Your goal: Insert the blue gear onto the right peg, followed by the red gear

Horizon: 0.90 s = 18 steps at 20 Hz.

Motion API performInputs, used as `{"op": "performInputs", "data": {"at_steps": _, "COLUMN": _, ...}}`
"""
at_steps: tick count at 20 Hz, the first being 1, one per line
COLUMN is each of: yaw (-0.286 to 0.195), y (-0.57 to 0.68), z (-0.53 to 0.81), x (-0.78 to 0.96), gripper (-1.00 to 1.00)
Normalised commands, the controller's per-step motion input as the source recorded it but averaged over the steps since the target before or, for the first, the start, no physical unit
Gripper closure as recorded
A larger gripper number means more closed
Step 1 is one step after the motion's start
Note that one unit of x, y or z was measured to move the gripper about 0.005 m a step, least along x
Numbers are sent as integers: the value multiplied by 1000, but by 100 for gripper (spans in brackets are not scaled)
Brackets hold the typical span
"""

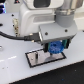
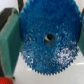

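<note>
The claw [image 1: 54, 48] is pinching the blue gear [image 1: 54, 47] by its rim, hanging just above the grey plate [image 1: 36, 59]. Only the wrist view is showing the pads [image 2: 8, 42] pressing either side of the gear [image 2: 48, 39], its hub hole, and a red sliver [image 2: 4, 80] beyond.

Perhaps open table [image 1: 12, 70] beside plate [image 1: 35, 59]

The arm reaches down from the upper frame, wrist vertical. The gripper [image 1: 54, 48] points downward, its fingers [image 2: 9, 40] closed against opposite edges of the blue gear [image 2: 47, 39].
</note>
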Motion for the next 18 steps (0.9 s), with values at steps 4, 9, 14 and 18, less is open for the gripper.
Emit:
{"op": "performInputs", "data": {"at_steps": 4, "yaw": 0, "y": -115, "z": -7, "x": 114, "gripper": 100}}
{"op": "performInputs", "data": {"at_steps": 9, "yaw": 0, "y": -111, "z": -135, "x": 82, "gripper": 100}}
{"op": "performInputs", "data": {"at_steps": 14, "yaw": 0, "y": -72, "z": -160, "x": 119, "gripper": 100}}
{"op": "performInputs", "data": {"at_steps": 18, "yaw": 0, "y": -51, "z": -190, "x": 133, "gripper": 100}}
